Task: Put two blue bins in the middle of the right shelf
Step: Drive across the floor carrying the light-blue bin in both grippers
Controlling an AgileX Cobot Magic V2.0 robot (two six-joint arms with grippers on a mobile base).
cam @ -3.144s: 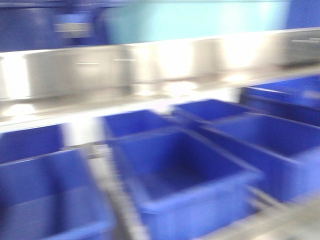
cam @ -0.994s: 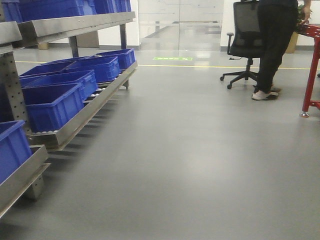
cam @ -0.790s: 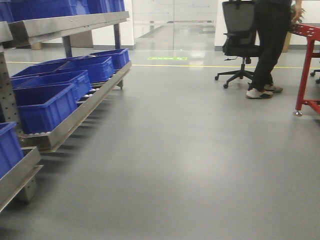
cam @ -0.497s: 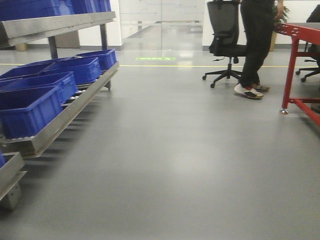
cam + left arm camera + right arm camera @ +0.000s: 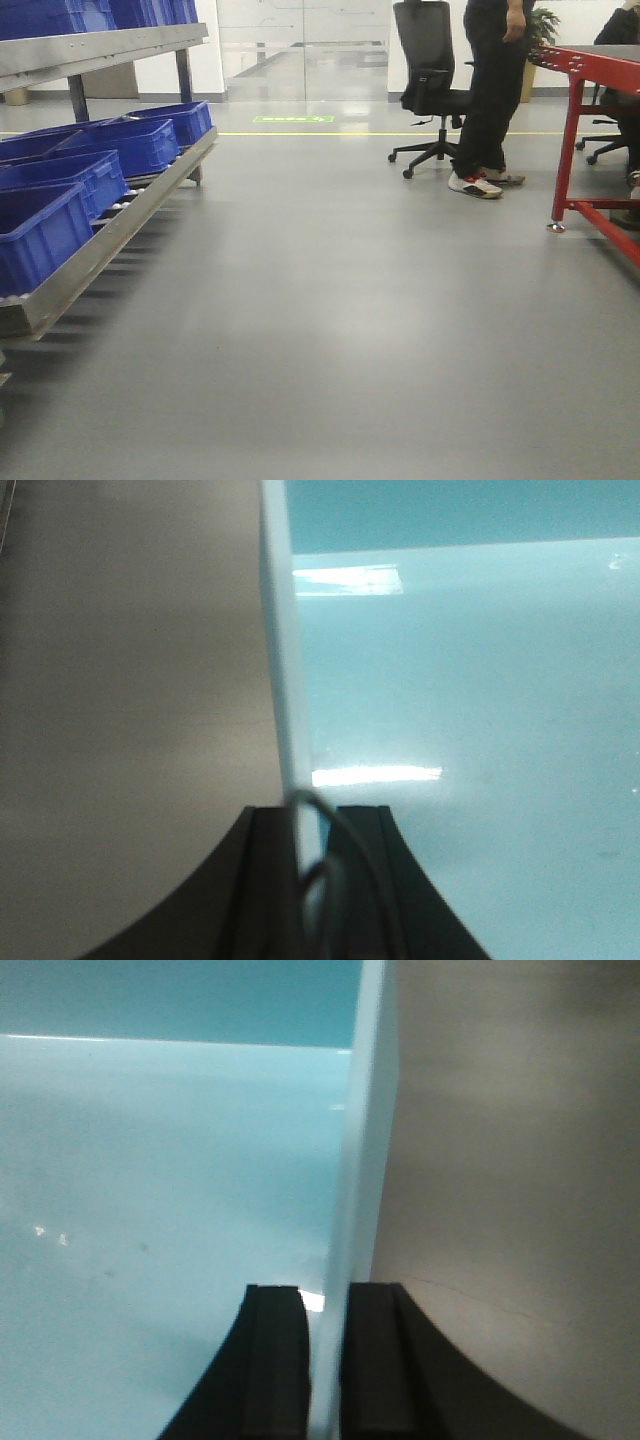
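A pale light-blue bin (image 5: 460, 680) fills the left wrist view, its thin left wall running up the frame. My left gripper (image 5: 310, 825) is shut on that wall, one black finger (image 5: 270, 880) outside and one inside. In the right wrist view the same kind of pale blue bin (image 5: 170, 1180) shows, and my right gripper (image 5: 325, 1305) is shut on its right wall, a finger (image 5: 278, 1360) inside and a finger outside. Grey floor lies beyond each wall. No pale bin or gripper shows in the front view; whether there is one bin or two I cannot tell.
The front view looks over grey floor (image 5: 330, 320). A steel rack (image 5: 110, 225) with several dark blue crates (image 5: 95, 160) runs along the left. A person (image 5: 495, 90) stands by a black office chair (image 5: 430, 90), and a red-framed table (image 5: 590, 130) is at the right.
The front view has swung right: the crate rack has slid toward the left edge and the red table has come into view. Much earlier the view was filled by the rack's crates.
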